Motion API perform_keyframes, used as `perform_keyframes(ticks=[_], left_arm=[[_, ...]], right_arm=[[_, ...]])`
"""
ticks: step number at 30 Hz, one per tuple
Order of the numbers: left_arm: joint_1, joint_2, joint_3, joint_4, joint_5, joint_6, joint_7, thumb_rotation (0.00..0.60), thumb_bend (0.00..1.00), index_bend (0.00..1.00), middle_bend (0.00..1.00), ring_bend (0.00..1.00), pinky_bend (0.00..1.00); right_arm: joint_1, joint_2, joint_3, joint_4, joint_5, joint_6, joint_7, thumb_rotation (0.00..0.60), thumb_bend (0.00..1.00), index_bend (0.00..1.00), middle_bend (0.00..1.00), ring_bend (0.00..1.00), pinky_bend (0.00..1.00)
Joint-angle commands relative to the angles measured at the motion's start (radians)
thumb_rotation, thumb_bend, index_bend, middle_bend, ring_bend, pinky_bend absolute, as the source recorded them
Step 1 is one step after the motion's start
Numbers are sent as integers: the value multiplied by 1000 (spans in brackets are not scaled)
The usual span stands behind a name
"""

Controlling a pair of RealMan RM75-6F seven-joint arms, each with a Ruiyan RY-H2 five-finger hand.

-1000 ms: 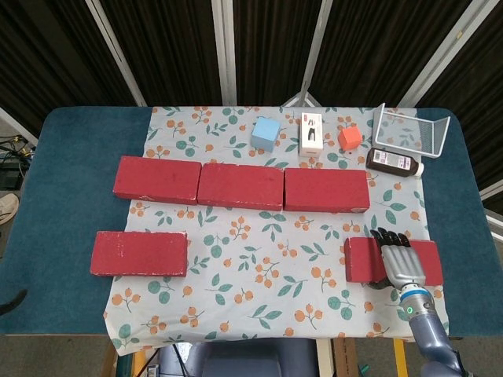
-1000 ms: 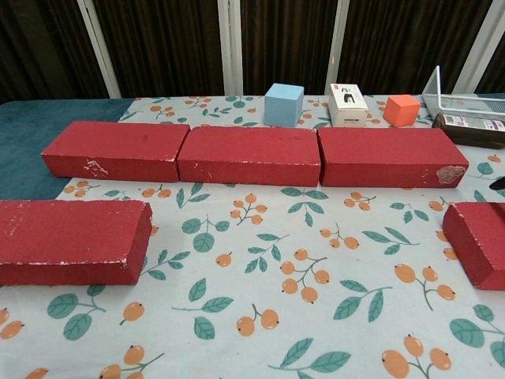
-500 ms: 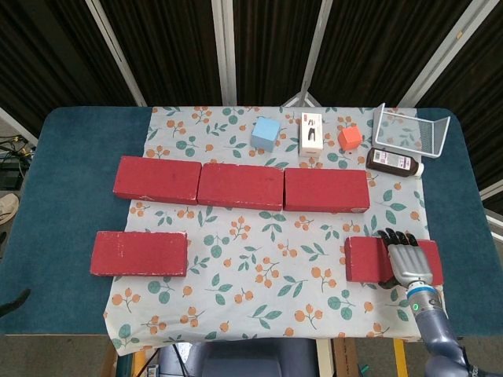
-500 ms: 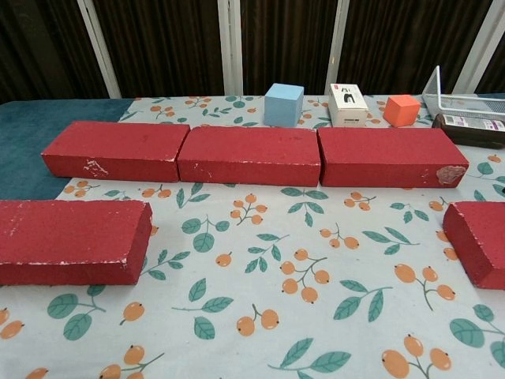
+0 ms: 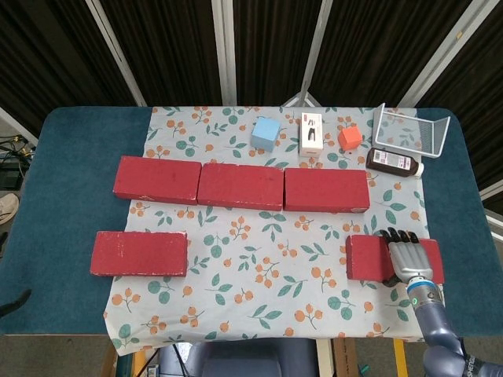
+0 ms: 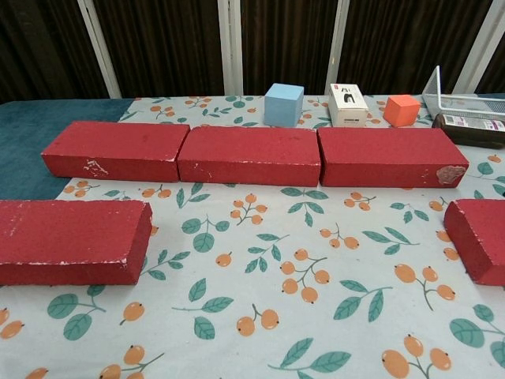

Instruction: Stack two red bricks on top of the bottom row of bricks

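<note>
Head view: right hand [image 5: 408, 257] lies flat on the right loose brick [image 5: 369, 258], fingers [image 5: 398, 236] draped over the far edge, no clear grip; it has slid slightly right over the last second, brick nudged along. Left loose brick [image 5: 139, 253] untouched. Bottom row [image 5: 240, 185] bare.

Chest view: right brick [image 6: 478, 237] at frame edge, hand hidden. Nothing stacked yet; left hand unseen.
</note>
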Motion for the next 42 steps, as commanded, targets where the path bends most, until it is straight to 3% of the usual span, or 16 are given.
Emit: perform_keyframes(ticks=[1,9,13,22,31,36,42], left_arm=[[-1,0,1,-1,2,-2,0,600,0,0,0,0,133],[2,4,2,4,6,2,-11,600,0,0,0,0,133],[2,5,2,3,7,1,-13,600,0,0,0,0,133],[2,10,2,8,8,-1,-27,600,0,0,0,0,133],[2,15,3,9,12,-3,-45,600,0,0,0,0,133],[0,17,1,11,5,-8,-50,600,0,0,0,0,133],[-3,16,-3,11,-4,-15,-50,600,0,0,0,0,133]], right_arm=[[8,-4,-5,4,8,-2,-9,600,128,3,166,0,0],[34,-11,-21,13,31,-21,-23,600,128,258,349,146,0],[43,-11,-26,11,32,-19,-26,600,127,353,367,179,0],[33,33,-14,-44,-19,21,24,600,127,417,373,191,0],[64,201,61,-240,-45,82,34,600,127,418,373,194,0],[186,265,144,-344,73,74,-72,600,127,418,373,194,0],[461,210,234,-332,423,47,-278,600,127,418,375,199,0]])
